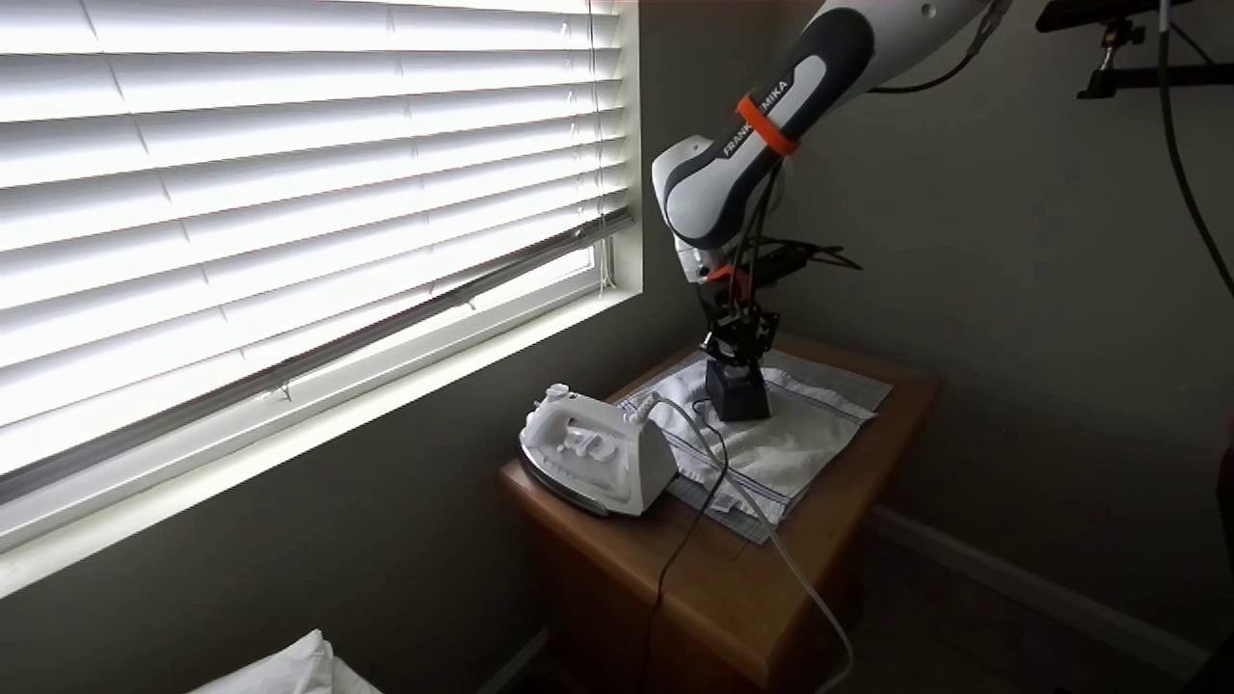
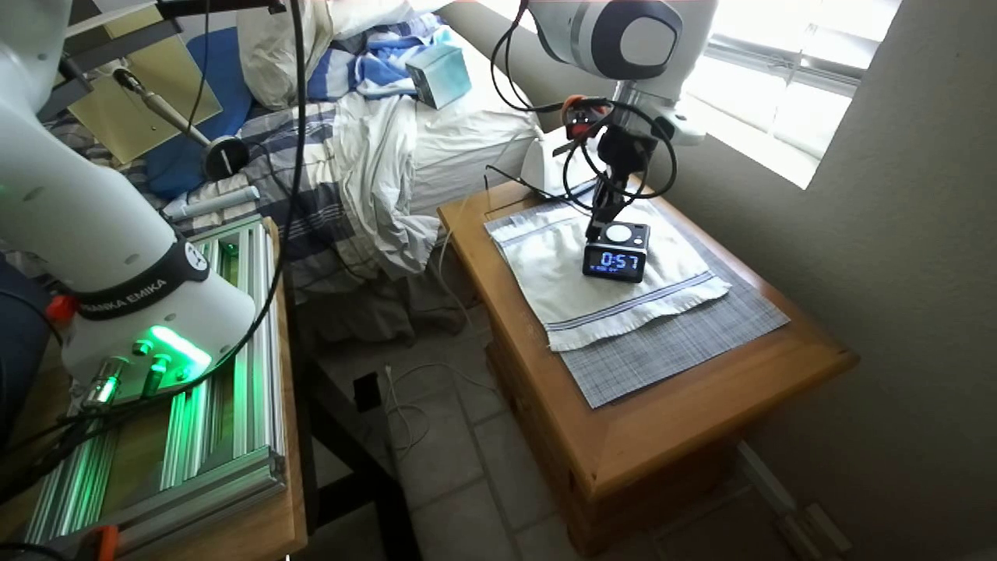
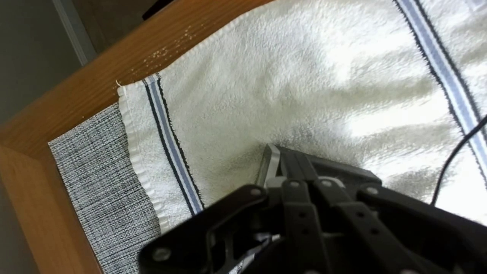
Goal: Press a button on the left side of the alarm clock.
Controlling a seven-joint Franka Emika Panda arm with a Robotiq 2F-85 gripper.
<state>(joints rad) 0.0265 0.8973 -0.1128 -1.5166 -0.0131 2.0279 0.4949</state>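
- While daylight comes through the blinds (image 1: 308, 173), in an exterior view your arm (image 1: 709, 202) reaches down over the wooden bedside table (image 1: 723, 578). The alarm clock (image 1: 738, 395), a dark box there, stands on the white towel (image 1: 819, 436) beneath the jaws, and a white iron (image 1: 593, 453) sits near it.
- In an exterior view you can read 0:57 on the lit display (image 2: 619, 262). The clock is upright on the towel, which partly covers a grey placemat (image 2: 670, 344). As you face the display, your jaws point down at the left end of the clock's top, beside a round pale button (image 2: 618, 233); whether they touch the clock, you cannot tell.
- In the wrist view your jaws appear at the bottom, closed, their 2 sides meeting at the tips. They hide much of the clock, leaving you 1 grey-edged corner and pale rounded bits of its top. To the right, a black cord (image 3: 453, 156) crosses the towel.
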